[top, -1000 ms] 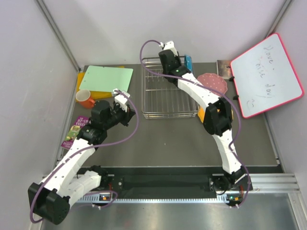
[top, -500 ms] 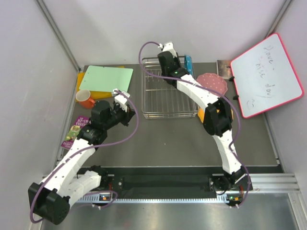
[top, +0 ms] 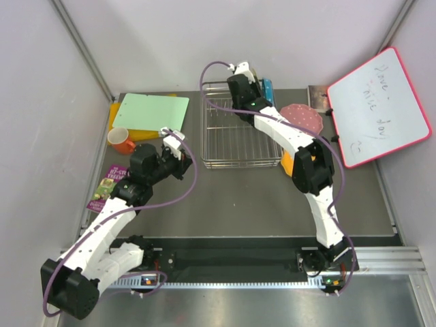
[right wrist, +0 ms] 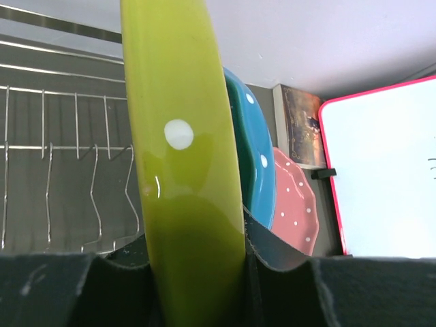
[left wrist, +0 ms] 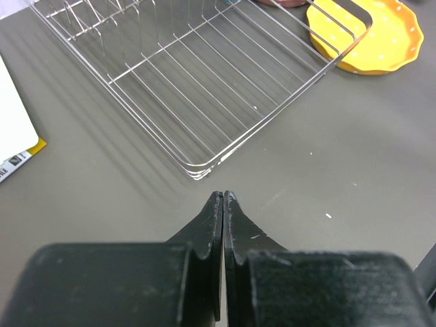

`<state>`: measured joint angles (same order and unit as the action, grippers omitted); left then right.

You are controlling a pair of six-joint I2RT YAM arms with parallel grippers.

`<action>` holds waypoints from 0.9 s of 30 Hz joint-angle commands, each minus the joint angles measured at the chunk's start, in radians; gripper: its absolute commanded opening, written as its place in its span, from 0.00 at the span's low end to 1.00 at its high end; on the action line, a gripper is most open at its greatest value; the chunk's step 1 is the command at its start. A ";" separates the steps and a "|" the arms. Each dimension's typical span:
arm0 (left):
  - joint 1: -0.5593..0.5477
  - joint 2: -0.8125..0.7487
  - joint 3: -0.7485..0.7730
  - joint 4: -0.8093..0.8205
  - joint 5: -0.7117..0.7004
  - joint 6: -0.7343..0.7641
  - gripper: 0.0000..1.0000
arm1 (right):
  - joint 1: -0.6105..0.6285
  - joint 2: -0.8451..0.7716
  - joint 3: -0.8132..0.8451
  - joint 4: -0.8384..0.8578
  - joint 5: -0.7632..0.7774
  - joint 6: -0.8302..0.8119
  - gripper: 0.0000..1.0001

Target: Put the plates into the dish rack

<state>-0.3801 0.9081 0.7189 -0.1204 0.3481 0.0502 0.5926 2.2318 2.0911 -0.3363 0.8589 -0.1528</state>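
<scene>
My right gripper [right wrist: 196,235] is shut on the yellow-green plate [right wrist: 182,163], which it holds upright and edge-on over the far end of the dish rack [top: 235,139]. The blue plate [right wrist: 251,153] stands upright in the rack just right of it and shows in the top view too [top: 268,90]. On the table right of the rack lies the pink plate [top: 302,117]. The orange plate [left wrist: 364,34] lies flat by the rack's near right corner. My left gripper [left wrist: 223,197] is shut and empty, high over the table just short of the rack's near left corner [left wrist: 194,170].
A green cutting board [top: 150,112] and an orange cup [top: 121,140] sit left of the rack. A colourful leaflet [top: 107,185] lies near the left arm. A pink-framed whiteboard [top: 378,105] leans at the right, with a small dark card [top: 318,99] beside it.
The right gripper, still holding the yellow-green plate, has shifted slightly over the rack's far end. The left arm has not moved.
</scene>
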 commanded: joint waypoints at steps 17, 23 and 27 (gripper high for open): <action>0.004 -0.017 -0.032 0.073 0.011 -0.016 0.01 | 0.012 -0.091 0.030 0.045 -0.021 0.061 0.00; 0.004 -0.026 -0.029 0.030 0.009 -0.007 0.01 | 0.013 -0.021 0.073 0.016 -0.044 0.088 0.00; 0.004 -0.023 -0.026 0.018 0.009 -0.004 0.01 | 0.003 0.000 0.070 0.011 -0.043 0.110 0.00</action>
<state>-0.3801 0.9051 0.6933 -0.1169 0.3477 0.0471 0.5980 2.2391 2.0888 -0.4095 0.7872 -0.0830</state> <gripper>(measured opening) 0.011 0.261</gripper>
